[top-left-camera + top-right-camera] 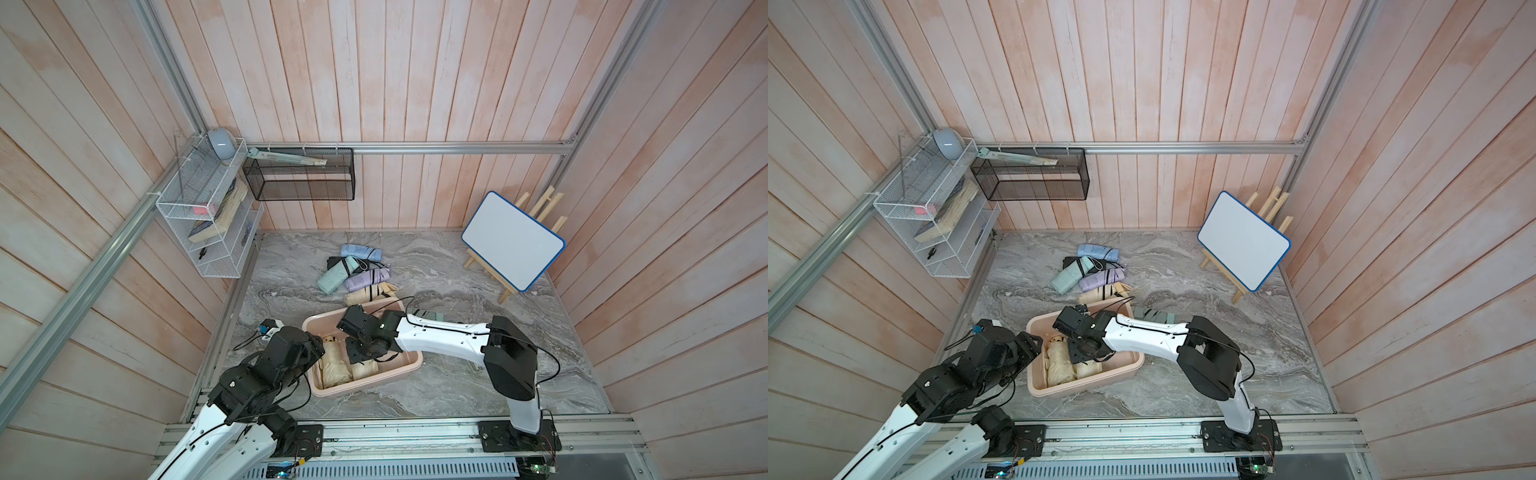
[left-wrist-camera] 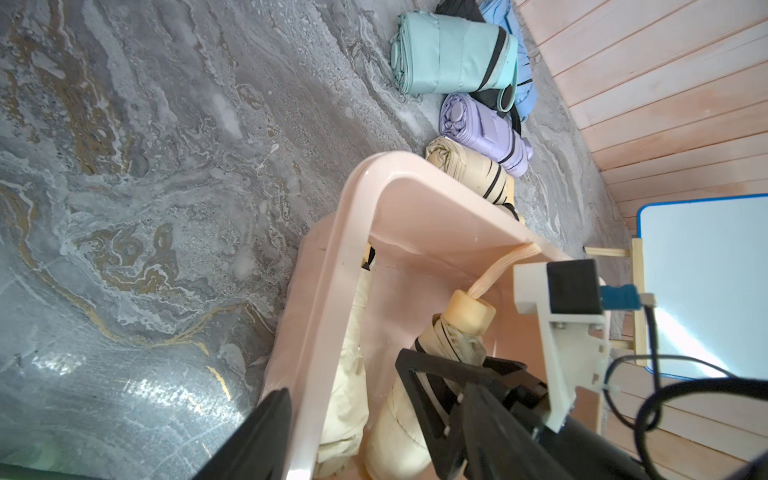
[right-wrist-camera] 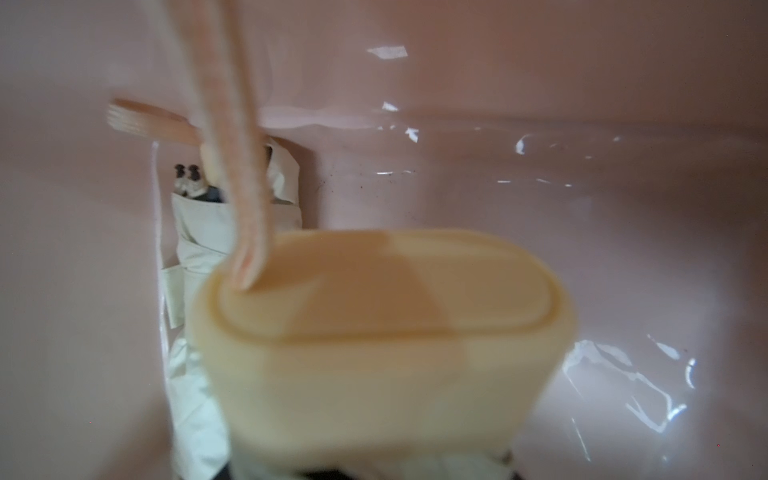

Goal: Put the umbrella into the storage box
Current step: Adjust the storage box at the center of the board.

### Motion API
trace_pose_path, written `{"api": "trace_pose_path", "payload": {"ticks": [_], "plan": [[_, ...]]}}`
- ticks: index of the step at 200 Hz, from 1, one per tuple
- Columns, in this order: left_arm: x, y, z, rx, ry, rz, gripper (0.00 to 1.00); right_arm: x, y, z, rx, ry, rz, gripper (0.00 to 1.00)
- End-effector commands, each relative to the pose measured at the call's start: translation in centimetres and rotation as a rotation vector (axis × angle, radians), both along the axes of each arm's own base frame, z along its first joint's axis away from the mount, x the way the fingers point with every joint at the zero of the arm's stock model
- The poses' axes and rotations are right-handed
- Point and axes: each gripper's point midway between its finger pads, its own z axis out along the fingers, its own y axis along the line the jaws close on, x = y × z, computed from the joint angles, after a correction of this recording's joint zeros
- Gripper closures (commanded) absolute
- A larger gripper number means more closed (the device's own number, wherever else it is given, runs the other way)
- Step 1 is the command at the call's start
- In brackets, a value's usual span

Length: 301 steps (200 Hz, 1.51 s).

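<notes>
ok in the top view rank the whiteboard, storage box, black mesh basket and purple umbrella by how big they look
In a top view, largest first:
1. storage box and whiteboard: about alike, and the box is partly covered
2. black mesh basket: a bit smaller, though it hangs higher, nearer the camera
3. purple umbrella: clearly smallest

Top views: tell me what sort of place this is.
Probably a robot test booth dressed as a room corner: plank walls on an aluminium frame, a marble-look table, and two robot arms bolted to a rail.
</notes>
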Motion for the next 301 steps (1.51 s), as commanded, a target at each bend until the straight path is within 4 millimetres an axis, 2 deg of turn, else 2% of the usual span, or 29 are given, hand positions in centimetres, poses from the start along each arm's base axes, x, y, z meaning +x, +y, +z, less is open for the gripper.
{"api": "trace_pose_path", "payload": {"ticks": [1,29,53,70,98,125,159,186,204,231,245,267,290,301], "plan": [[0.3,-0.6,-0.5,-0.006,0.010,-0.053,0.34,0.4,1.6,0.5,0.078,-0.040,0.026,0.61],[0.6,-0.7,-0.9,-0.013,0.028,-0.057,0.41,0.4,1.9,-0.4,0.089,-0.059,0.054,0.58],[0.7,-0.7,-1.0,-0.016,0.031,-0.058,0.43,0.4,2.2,-0.8,0.105,-0.064,0.071,0.51],[0.8,-0.7,-1.0,-0.019,0.029,-0.059,0.43,0.5,2.3,-0.6,0.118,-0.074,0.069,0.41],[0.9,-0.7,-1.0,-0.018,0.029,-0.059,0.44,0.9,2.4,0.6,0.142,-0.104,0.060,0.32],[0.9,-0.6,-0.9,-0.014,0.027,-0.060,0.45,2.0,1.7,4.3,0.184,-0.193,0.013,0.26],[1.0,-0.5,-0.9,-0.008,0.022,-0.059,0.45,3.4,0.2,10.7,0.285,-0.347,-0.040,0.24],[0.9,0.2,-0.4,0.023,0.009,-0.041,0.24,4.5,-1.5,15.5,0.353,-0.465,-0.093,0.26],[1.0,0.7,-0.1,0.059,-0.003,-0.038,0.15,5.8,-3.4,17.9,0.366,-0.510,-0.131,0.27],[1.3,1.0,-0.1,0.100,-0.011,-0.056,0.15,8.8,-7.6,19.4,0.325,-0.528,-0.160,0.29],[1.5,1.0,-0.3,0.122,-0.007,-0.069,0.19,10.6,-10.6,19.5,0.269,-0.545,-0.149,0.28],[1.7,1.0,-0.7,0.155,0.002,-0.090,0.28,12.8,-15.4,18.5,0.180,-0.545,-0.103,0.28],[1.7,1.1,-1.3,0.174,0.015,-0.091,0.38,14.5,-20.2,17.2,0.082,-0.569,-0.064,0.28],[1.9,1.1,-1.6,0.170,0.017,-0.088,0.43,15.0,-21.9,16.5,0.052,-0.577,-0.049,0.28]]}}
